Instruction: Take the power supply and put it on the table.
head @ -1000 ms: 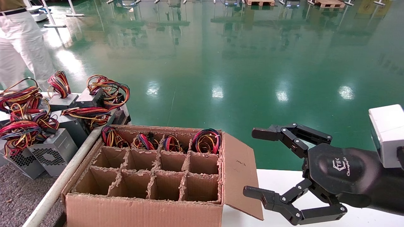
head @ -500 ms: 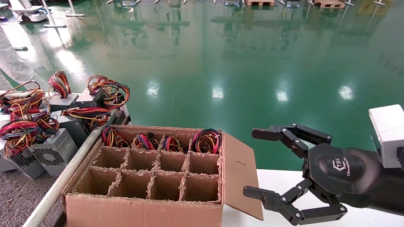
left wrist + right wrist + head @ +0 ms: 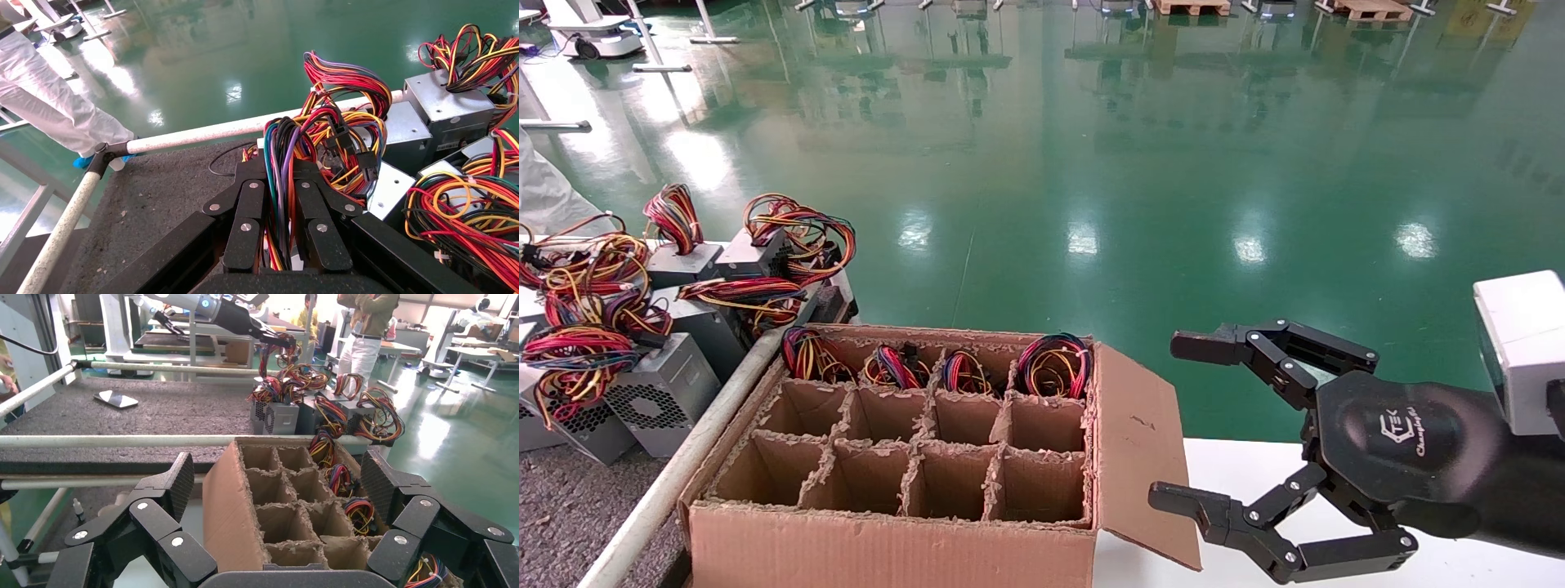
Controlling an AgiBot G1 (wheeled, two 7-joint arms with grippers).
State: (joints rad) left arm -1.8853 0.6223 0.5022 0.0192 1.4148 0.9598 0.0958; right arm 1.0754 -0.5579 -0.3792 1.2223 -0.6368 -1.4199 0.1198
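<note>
The small silver-grey metal power supply with a looped bundle of coloured wires hangs by that bundle alone over the grey speckled felt bench, so it can swing or slip and catch the neighbouring silver units. The left hand is clamped on the wires above the bench. The right hand waits with its fingers spread wide beside the brown divided cardboard box.

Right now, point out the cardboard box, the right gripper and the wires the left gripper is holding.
cardboard box [image 3: 887, 543], head view, front wall.
right gripper [image 3: 1185, 425], head view, gap between its open fingertips.
wires [image 3: 280, 153], left wrist view, bundle above the left gripper [image 3: 278, 245].
</note>
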